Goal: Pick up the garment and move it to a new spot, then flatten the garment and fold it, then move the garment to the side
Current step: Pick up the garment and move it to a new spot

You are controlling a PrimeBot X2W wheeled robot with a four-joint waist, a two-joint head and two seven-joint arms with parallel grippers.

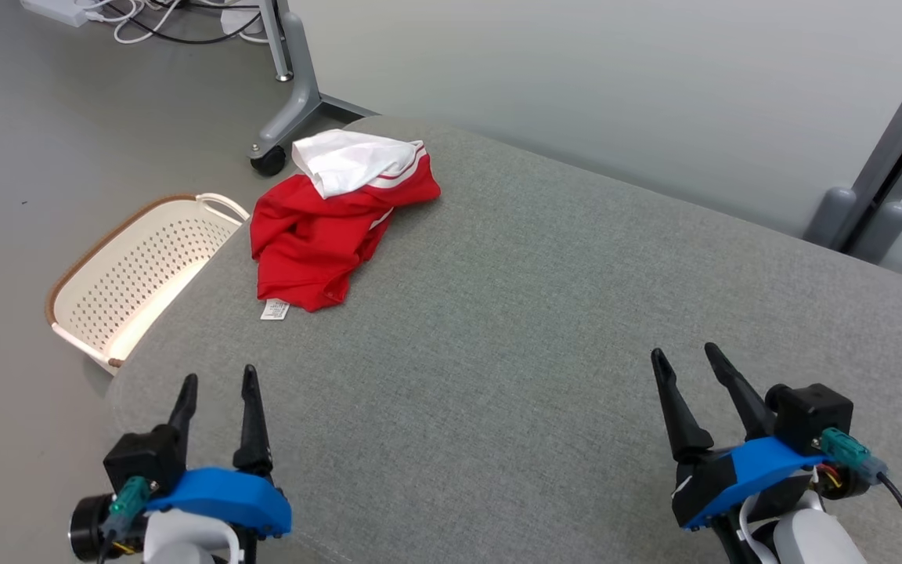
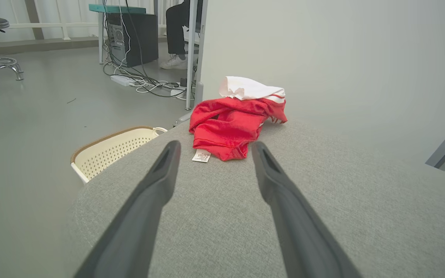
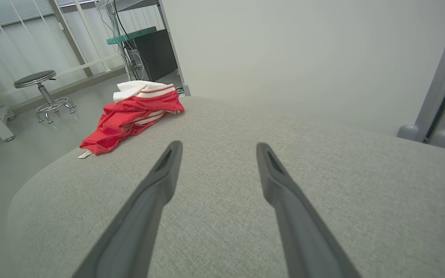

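Plainly soft, light stuff to handle: garment (image 1: 326,235), red with a white part on top and red-and-white striped trim, crumpled in a heap at the far left corner of the grey pad (image 1: 537,313), close to the edge above the basket (image 1: 146,266). From the left wrist, lying straight ahead beyond the fingertips; from the right wrist, well off to the left.

Probably thin, slightly sheeny sports cloth, so likely a little slippery and sure to sag and drape once lifted. No stiffness to count on, nothing fragile. Best taken by pinching a raised fold or a hem rather than pressing down on a flat stretch. Handiest spot, by the look of it: the near red hem beside the tag (image 1: 274,310), closest to the left gripper (image 1: 218,376). Better to pinch through more than one layer, so as to bring the whole heap along; with one layer alone, likely to unroll and trail toward the pad's edge.

Left gripper: spread wide, nothing between the fingers, low at the near left, well apart from the garment. Right gripper (image 1: 683,351): likewise spread and bare, at the near right, farther off.

Tag: small, white, sticking out from the near hem, flat on the pad. Rows of print on it, too small to read. No brand or other legible writing on the cloth.
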